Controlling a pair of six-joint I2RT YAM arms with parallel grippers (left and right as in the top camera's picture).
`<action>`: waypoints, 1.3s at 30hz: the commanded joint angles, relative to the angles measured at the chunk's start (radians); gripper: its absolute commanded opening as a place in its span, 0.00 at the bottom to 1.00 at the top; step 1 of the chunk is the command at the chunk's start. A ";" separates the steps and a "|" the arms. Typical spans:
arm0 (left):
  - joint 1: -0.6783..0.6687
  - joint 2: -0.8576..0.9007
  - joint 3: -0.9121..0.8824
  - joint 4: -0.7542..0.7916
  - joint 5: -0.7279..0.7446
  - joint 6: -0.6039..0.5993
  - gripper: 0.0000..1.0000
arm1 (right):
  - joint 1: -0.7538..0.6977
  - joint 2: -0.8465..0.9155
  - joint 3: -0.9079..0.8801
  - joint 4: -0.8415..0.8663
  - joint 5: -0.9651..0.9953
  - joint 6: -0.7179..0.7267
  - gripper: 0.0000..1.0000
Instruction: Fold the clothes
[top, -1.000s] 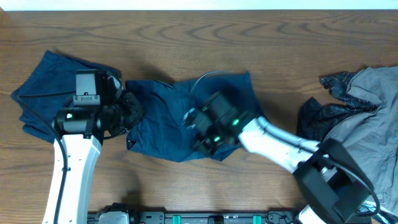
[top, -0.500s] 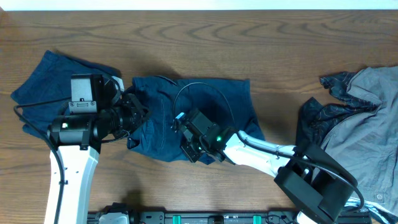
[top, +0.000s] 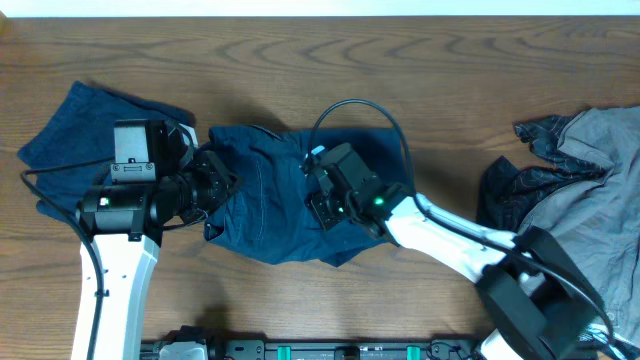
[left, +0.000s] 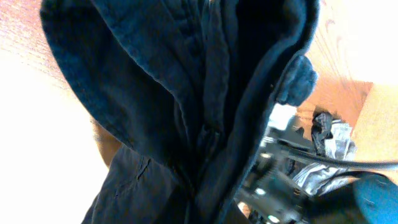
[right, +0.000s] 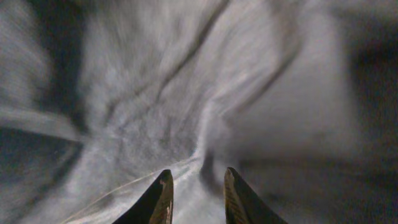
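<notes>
Navy denim shorts (top: 270, 205) lie crumpled mid-surface.
Left gripper (top: 212, 187) meets their left edge, clamped shut on it; right gripper (right: 194, 198), fingers slightly apart, hovers above. Soft yet weighty, they look best pinched along a stiff hem.

A: Item one, legible text, labels, brand marks, numbers, signs: any found?

B: None. No readable lettering in the overhead view or in either wrist view.

A: Markings on the cloth or arm housings?

B: Nothing that resolves into characters; the right wrist view is blurred throughout.
</notes>
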 joint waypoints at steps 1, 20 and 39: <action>-0.003 -0.007 0.031 0.013 0.000 -0.046 0.05 | 0.024 0.092 0.007 0.024 -0.061 0.004 0.24; -0.224 0.150 0.028 0.264 -0.117 -0.243 0.06 | 0.061 0.116 0.018 0.113 -0.109 0.030 0.24; -0.330 0.180 0.028 0.305 -0.142 -0.244 0.06 | -0.350 -0.130 -0.090 -0.429 -0.029 -0.030 0.24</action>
